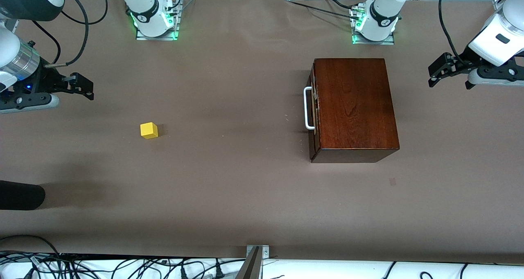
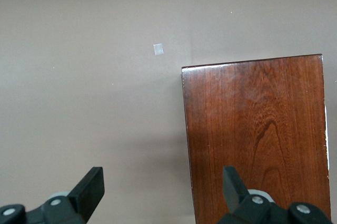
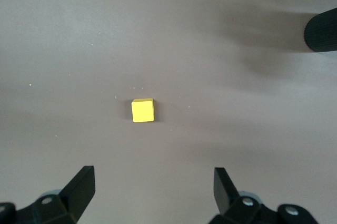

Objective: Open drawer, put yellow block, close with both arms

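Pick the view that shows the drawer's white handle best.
The front view: the white handle shows whole on the drawer front of the wooden box, facing the right arm's end. The left wrist view shows only the box top and a thin sliver of the handle; the right wrist view shows neither.

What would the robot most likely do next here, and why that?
Probably the left gripper, open and hovering at its end of the table, should travel to the white U-shaped bar handle of the glossy dark wooden box. Its drawer looks shut, so the small yellow cube lying on the brown table cannot go in yet. The right gripper waits open.
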Action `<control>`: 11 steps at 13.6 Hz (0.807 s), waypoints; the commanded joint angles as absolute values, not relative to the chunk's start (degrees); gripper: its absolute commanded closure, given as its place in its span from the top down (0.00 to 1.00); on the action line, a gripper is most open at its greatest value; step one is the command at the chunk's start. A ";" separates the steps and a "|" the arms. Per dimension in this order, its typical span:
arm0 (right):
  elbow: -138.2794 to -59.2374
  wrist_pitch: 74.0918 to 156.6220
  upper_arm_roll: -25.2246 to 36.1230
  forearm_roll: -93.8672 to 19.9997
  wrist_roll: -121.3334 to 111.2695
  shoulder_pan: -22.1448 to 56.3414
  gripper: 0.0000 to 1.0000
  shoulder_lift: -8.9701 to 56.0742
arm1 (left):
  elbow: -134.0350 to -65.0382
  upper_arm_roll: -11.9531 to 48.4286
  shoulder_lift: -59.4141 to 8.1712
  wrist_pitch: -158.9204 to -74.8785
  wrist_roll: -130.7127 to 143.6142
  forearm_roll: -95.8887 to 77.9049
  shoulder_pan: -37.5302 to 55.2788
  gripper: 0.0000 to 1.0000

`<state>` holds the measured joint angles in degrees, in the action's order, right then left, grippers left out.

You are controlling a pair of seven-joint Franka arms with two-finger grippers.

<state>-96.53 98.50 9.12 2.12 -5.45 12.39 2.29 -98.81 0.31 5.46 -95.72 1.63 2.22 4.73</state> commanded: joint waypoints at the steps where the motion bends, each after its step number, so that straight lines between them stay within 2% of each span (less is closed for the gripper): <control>1: -96.42 97.21 9.05 2.64 -4.48 12.57 1.00 1.49 | -97.38 -0.53 5.01 -94.13 0.70 1.76 5.45 1.00; 11: -96.33 96.94 8.96 2.64 -4.48 12.66 1.00 1.49 | -97.12 -0.09 2.82 -93.52 3.08 1.76 5.27 1.00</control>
<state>-96.53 97.92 9.05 2.12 -5.42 12.43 2.29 -98.65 0.00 4.78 -95.07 2.05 2.22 4.91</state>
